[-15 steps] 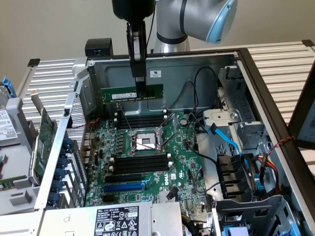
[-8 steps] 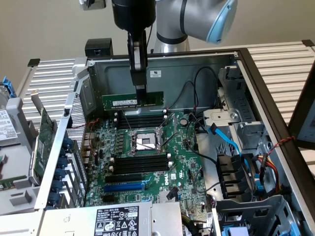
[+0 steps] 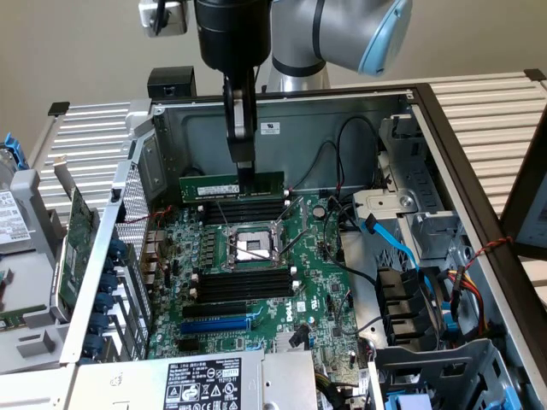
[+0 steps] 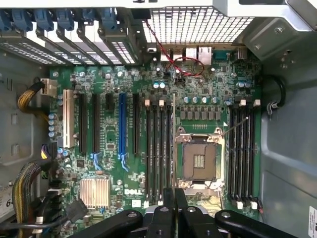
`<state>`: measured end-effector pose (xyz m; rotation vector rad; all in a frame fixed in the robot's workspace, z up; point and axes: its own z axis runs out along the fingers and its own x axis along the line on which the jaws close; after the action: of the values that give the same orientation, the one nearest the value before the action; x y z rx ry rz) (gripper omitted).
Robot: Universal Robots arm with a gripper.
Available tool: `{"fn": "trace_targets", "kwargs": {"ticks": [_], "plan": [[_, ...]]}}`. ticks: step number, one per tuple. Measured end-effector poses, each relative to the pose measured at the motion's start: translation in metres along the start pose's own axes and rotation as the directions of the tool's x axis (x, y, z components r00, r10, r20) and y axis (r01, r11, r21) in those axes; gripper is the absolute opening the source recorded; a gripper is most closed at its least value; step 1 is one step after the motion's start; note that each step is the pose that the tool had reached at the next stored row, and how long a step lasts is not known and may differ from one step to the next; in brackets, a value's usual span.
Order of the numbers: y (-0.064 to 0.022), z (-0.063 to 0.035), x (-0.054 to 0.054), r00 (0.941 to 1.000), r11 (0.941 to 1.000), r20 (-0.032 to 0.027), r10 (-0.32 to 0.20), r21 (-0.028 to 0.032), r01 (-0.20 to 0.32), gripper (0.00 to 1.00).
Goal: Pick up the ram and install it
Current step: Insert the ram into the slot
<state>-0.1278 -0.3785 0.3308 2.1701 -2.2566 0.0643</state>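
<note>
Grip: gripper closed on the ram, pinching its upper edge a little toward the exterior view's right of mid-length.
Ram place: hanging from the fingertips inside the open case, clear of the motherboard and still well above the black slots that lie below the gripper, beside the socket.
Long axis: level, running crosswise under the gripper, roughly parallel to the slots beneath.
Facing: labelled face toward the exterior camera. Contact edge probably downward, away from the gripper, though hard to confirm.
Weight: light by the look of it, a thin board with a few chips.
Stiffness: rigid along its length, likely to crack rather than bend if twisted.
Fragility: delicate at the chips and the contact edge. Best kept free of side loads.
Surface: smooth flat faces, apt to pivot in an off-centre pinch.
Best hold: flat faces between the pads, at the upper edge near mid-length, well away from the contact edge.
</note>
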Motion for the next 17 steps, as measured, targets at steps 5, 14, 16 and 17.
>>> {"fn": "trace_targets", "kwargs": {"ticks": [5,14,16,17], "plan": [[-0.0005,0.0072,0.0,1.0,1.0,-0.0034,0.004,0.0001,-0.004,0.13],[-0.0017,0.0158,0.004,1.0,1.0,-0.0073,0.005,0.0001,-0.005,0.13],[-0.002,0.0188,0.005,1.0,1.0,-0.0065,0.005,-0.0001,-0.005,0.13],[-0.002,0.0205,0.005,1.0,1.0,-0.0049,0.005,-0.0001,-0.005,0.13]]}}
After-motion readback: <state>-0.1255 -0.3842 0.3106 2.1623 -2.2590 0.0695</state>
